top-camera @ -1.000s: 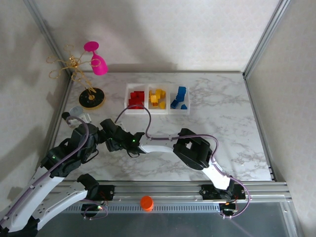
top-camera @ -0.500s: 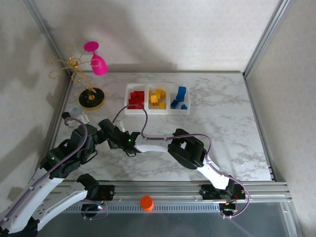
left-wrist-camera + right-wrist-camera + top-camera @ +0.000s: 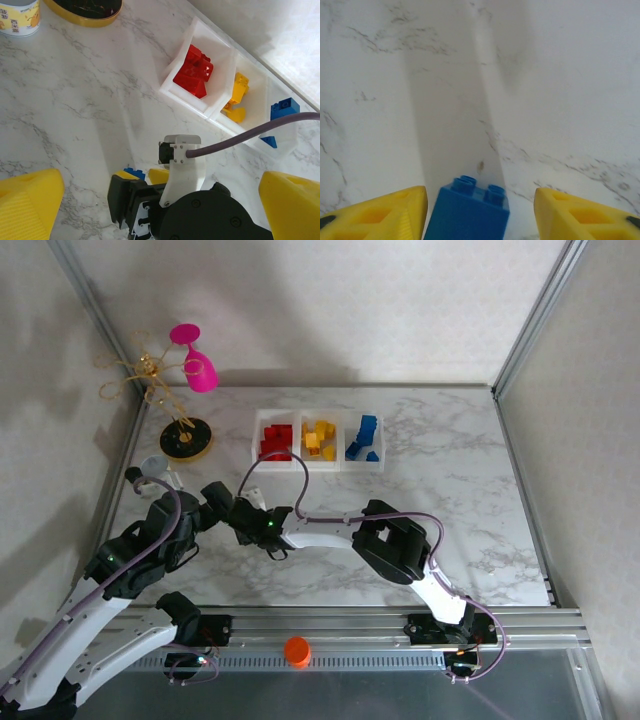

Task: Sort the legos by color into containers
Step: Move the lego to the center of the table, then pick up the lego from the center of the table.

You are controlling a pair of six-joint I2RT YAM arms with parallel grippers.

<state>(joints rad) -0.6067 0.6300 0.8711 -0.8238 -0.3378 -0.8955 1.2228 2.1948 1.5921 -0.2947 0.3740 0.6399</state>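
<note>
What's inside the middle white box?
Yellow bricks, piled together in the middle box. Whether more lie beneath the top ones is hidden by the pile.

Bright soft light from above, pale grey shadows on the marble table (image 3: pixel 450 470) and walls (image 3: pixel 350 310), a broad shadow band in the right wrist view, near yellow fingers (image 3: pixel 375 215) slightly soft, left wrist view's upper right washed out.
</note>
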